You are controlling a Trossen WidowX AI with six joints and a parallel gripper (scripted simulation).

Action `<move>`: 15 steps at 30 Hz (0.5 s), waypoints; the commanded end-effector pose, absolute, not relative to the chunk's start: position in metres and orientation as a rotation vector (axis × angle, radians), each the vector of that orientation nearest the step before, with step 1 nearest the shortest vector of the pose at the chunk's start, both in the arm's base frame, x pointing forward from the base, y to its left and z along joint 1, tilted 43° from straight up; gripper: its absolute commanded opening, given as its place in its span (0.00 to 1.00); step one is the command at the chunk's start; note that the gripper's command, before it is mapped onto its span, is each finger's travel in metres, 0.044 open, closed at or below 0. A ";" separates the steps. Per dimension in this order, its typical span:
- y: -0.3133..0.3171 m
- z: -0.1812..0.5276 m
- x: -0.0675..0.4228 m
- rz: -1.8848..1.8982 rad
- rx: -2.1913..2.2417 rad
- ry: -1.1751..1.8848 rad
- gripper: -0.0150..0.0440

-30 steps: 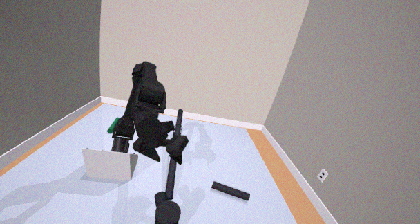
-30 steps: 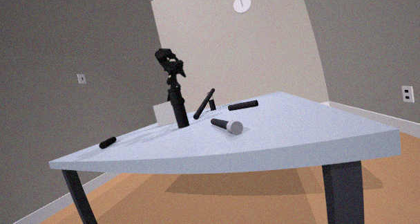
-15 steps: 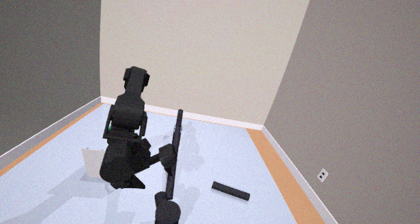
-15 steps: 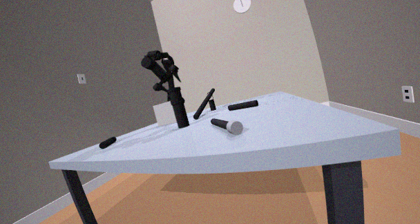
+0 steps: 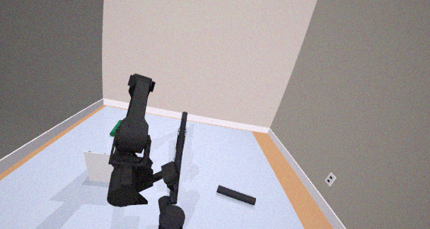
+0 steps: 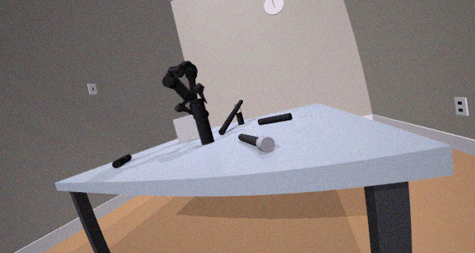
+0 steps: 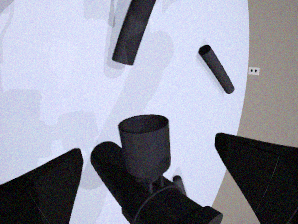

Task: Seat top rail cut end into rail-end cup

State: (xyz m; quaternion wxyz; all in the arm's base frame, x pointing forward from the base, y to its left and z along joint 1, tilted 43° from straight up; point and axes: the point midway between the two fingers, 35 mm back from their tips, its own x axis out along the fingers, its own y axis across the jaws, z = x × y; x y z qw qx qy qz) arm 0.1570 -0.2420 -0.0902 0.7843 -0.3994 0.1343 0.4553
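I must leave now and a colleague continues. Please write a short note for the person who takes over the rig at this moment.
Gripper: open, holding nothing, touching no rail.
Rail: a long dark tube, tilted, one end raised, as the exterior view shows.
Post with its rail-end cup: directly under the wrist camera, between the fingers; the cup's open mouth shows empty.
Done: the gripper hangs over the post and cup.
Left: grasp the rail, seat its cut end fully in the cup, release. The band's height cannot be judged.
A loose short cylinder lies on the table.
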 end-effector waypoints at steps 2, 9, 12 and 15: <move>-0.240 -0.094 0.160 0.978 -0.862 0.292 1.00; -0.234 -0.101 0.167 0.978 -0.862 0.293 1.00; -0.231 -0.104 0.170 0.978 -0.862 0.293 1.00; -0.228 -0.106 0.173 0.978 -0.863 0.293 1.00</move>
